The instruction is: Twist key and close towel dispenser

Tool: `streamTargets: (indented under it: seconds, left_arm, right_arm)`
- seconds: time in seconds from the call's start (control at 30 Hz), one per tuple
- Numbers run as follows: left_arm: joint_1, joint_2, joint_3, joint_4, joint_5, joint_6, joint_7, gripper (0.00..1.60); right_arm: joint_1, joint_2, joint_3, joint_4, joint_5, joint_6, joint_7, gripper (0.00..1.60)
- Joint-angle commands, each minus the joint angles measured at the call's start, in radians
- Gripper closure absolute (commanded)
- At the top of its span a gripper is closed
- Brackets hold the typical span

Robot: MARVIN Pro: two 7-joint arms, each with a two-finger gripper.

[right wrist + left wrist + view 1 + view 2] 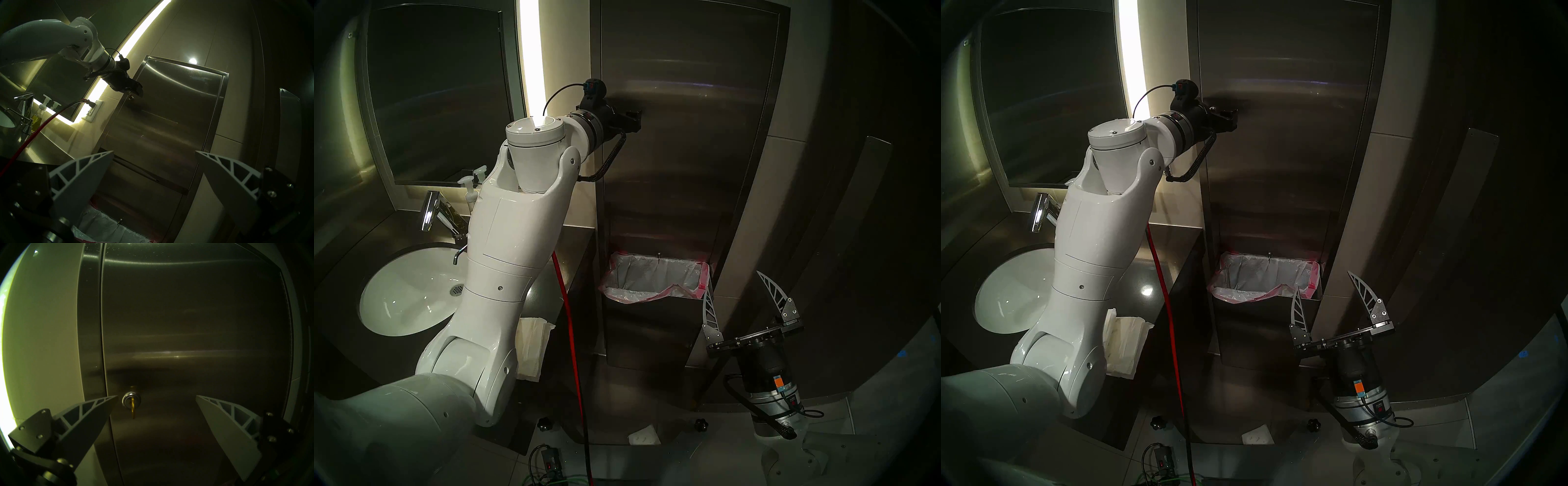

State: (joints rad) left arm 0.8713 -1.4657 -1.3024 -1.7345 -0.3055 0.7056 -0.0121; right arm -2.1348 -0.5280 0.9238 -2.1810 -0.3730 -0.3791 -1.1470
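The towel dispenser [687, 135] is a tall brushed steel cabinet on the wall, and its door [186, 327] lies flush with the frame. A brass key [133, 411] sticks out of the small round lock [125, 398] at the door's left edge, its blade vertical. My left gripper [156, 396] is open right in front of the door, and the key is just inside its left fingertip, untouched. From the head view that left gripper [634, 120] is up against the door. My right gripper [734, 283] hangs open and empty, low at the right near the bin.
A waste bin with a white and red liner [653, 278] opens below the dispenser door. To the left are the sink [405, 288], faucet [429, 210], soap bottle [470, 193], dark mirror [432, 95] and folded paper towels [533, 346] on the counter. A red cable [572, 339] runs down beside the cabinet.
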Motion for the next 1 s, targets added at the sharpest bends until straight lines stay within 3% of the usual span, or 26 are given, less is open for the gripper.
streamTargets:
  seconds: [0.0, 0.03, 0.07, 0.17, 0.23, 0.27, 0.37, 0.4, 0.43, 0.5, 0.53, 0.57, 0.6, 0.67, 0.7, 0.73, 0.9, 0.97]
  left_arm:
    - [-0.016, -0.012, -0.001, -0.007, -0.002, -0.009, 0.002, 0.38]
    - [-0.016, -0.012, -0.002, -0.007, -0.001, -0.008, 0.001, 0.48]
    - [-0.012, -0.011, -0.003, -0.007, 0.0, -0.009, -0.001, 0.0]
    - [-0.01, -0.012, -0.004, -0.007, 0.001, -0.01, -0.002, 0.0]
    - [-0.009, -0.014, -0.005, -0.007, 0.002, -0.01, -0.001, 1.08]
    - [-0.008, -0.015, -0.006, -0.008, 0.002, -0.01, -0.001, 1.17]
    - [-0.007, -0.017, -0.007, -0.007, 0.006, -0.01, -0.003, 1.07]
    - [-0.007, -0.017, -0.007, -0.007, 0.006, -0.011, -0.004, 0.57]
    - [-0.007, -0.016, -0.007, -0.007, 0.005, -0.011, -0.004, 0.44]
    - [-0.008, -0.016, -0.007, -0.006, 0.004, -0.011, -0.003, 0.49]
    - [-0.008, -0.017, -0.007, -0.006, 0.003, -0.011, -0.003, 0.65]
    - [-0.008, -0.017, -0.007, -0.006, 0.002, -0.011, -0.003, 0.7]
    - [-0.008, -0.016, -0.006, -0.005, 0.001, -0.011, -0.004, 0.64]
    - [-0.01, -0.016, -0.005, -0.002, 0.001, -0.011, -0.006, 0.3]
    - [-0.01, -0.016, -0.005, -0.002, 0.001, -0.011, -0.006, 0.3]
    - [-0.01, -0.017, -0.004, -0.002, 0.001, -0.01, -0.005, 0.2]
    - [-0.012, -0.016, -0.001, 0.002, -0.001, -0.007, -0.005, 1.1]
    - [-0.013, -0.016, -0.001, 0.003, -0.001, -0.007, -0.005, 1.07]
  right_arm:
    - [0.001, -0.002, 0.001, -0.011, -0.007, 0.001, -0.002, 0.0]
    - [0.001, -0.002, 0.001, -0.011, -0.007, 0.001, -0.002, 0.0]
    - [0.001, -0.002, 0.001, -0.011, -0.007, 0.001, -0.002, 0.0]
    - [0.001, -0.002, 0.001, -0.011, -0.007, 0.001, -0.002, 0.0]
    - [0.001, -0.002, 0.001, -0.011, -0.007, 0.001, -0.002, 0.0]
    - [0.001, -0.002, 0.001, -0.011, -0.007, 0.001, -0.002, 0.0]
    - [0.001, -0.002, 0.001, -0.011, -0.007, 0.001, -0.002, 0.0]
    - [0.001, -0.002, 0.0, -0.011, -0.006, 0.001, -0.002, 0.0]
    - [0.001, -0.002, 0.0, -0.011, -0.006, 0.001, -0.002, 0.0]
    - [0.001, -0.002, 0.0, -0.011, -0.007, 0.001, -0.002, 0.0]
    - [0.001, -0.002, 0.0, -0.011, -0.007, 0.001, -0.002, 0.0]
    - [0.001, -0.002, 0.0, -0.011, -0.007, 0.001, -0.002, 0.0]
    - [0.001, -0.002, 0.0, -0.011, -0.007, 0.001, -0.002, 0.0]
    - [0.001, -0.002, 0.0, -0.011, -0.007, 0.001, -0.002, 0.0]
    - [0.001, -0.002, 0.0, -0.011, -0.007, 0.001, -0.002, 0.0]
    - [0.001, -0.002, 0.0, -0.011, -0.007, 0.001, -0.002, 0.0]
    - [0.001, -0.002, 0.0, -0.011, -0.007, 0.001, -0.002, 0.0]
    - [0.001, -0.002, 0.0, -0.011, -0.007, 0.001, -0.002, 0.0]
